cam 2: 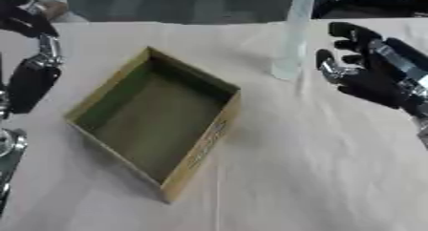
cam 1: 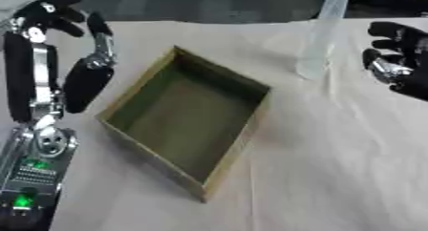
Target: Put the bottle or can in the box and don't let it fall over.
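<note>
A table draped in a pale cloth (cam 1: 334,168) fills the view, with a dark floor behind its far edge. At the left, the left hand (cam 1: 50,20) stands raised beside the table edge, fingers up and relaxed, holding nothing; below it the arm carries a panel with green lights (cam 1: 25,196). Centre-left, the cardboard box (cam 2: 205,144) sits askew on the cloth, one corner pointing towards the viewer, open-topped and with nothing visible inside. To the right of the box and well apart from it, near the far edge, stands the clear plastic bottle (cam 2: 293,39), upright, tall and slender, its top cut off by the frame. At the right, the right hand (cam 2: 368,77) hovers just beside the bottle, fingers spread and slightly curved towards it, with a gap between them and the bottle wall; it has hold of nothing.

The step in hand is judged to be the approach to the grasp: the bottle is not yet taken and the box not yet filled. The next move calls for closing the fingers round the bottle's body without knocking it, since so narrow a thing would probably tip easily, then carrying it upright leftward over the box wall and setting it down on its base
</note>
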Tool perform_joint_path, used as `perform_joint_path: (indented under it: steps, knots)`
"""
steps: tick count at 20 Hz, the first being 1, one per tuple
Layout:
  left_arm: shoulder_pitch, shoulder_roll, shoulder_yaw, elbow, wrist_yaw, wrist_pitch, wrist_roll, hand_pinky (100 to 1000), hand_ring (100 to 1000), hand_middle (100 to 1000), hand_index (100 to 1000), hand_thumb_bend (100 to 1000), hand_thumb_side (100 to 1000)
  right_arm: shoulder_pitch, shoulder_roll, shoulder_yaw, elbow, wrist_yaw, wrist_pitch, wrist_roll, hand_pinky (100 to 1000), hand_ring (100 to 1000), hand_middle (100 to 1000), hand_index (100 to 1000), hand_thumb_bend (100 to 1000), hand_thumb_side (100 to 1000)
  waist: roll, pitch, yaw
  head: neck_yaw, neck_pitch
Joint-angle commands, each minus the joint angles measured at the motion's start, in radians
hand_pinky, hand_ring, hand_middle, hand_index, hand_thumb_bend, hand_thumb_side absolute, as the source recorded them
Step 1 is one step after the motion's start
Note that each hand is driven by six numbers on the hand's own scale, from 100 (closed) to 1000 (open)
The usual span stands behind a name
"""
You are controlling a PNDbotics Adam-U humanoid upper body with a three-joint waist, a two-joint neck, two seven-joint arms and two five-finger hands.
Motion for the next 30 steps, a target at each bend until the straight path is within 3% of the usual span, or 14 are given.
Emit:
perform_joint_path:
  steps: [1,6,18,24,30]
  knots:
    - [0.009,0.030,0.040,-0.009,0.044,0.023,0.039,923,484,509,736,100,596,-0.036,-0.020,-0.016,0.033,-0.024,0.027,-0.012,943,986,984,1000,100,404,-0.004,-0.015,0.002,-0.013,-0.009]
    - [0.039,0.037,0.075,-0.008,0.080,0.039,0.083,926,480,504,729,100,594,-0.090,-0.006,-0.019,0.102,-0.051,0.060,-0.049,944,988,986,1000,100,405,-0.004,-0.011,0.007,-0.027,-0.016]
    - [0.127,0.055,0.142,0.002,0.172,0.044,0.153,936,473,496,731,100,594,-0.193,0.045,-0.036,0.259,-0.147,0.063,-0.103,947,998,1000,1000,100,501,0.004,-0.011,0.021,-0.052,-0.059]
    - [0.148,0.042,0.163,0.010,0.199,0.038,0.178,941,470,494,723,100,590,-0.219,0.060,-0.033,0.311,-0.162,0.041,-0.102,956,1000,1000,1000,100,535,0.006,-0.005,0.033,-0.055,-0.092]
    - [0.149,0.036,0.163,0.012,0.200,0.035,0.183,940,470,492,721,100,586,-0.241,0.072,-0.037,0.323,-0.178,0.017,-0.086,959,1000,1000,1000,100,538,0.006,-0.003,0.035,-0.056,-0.095]
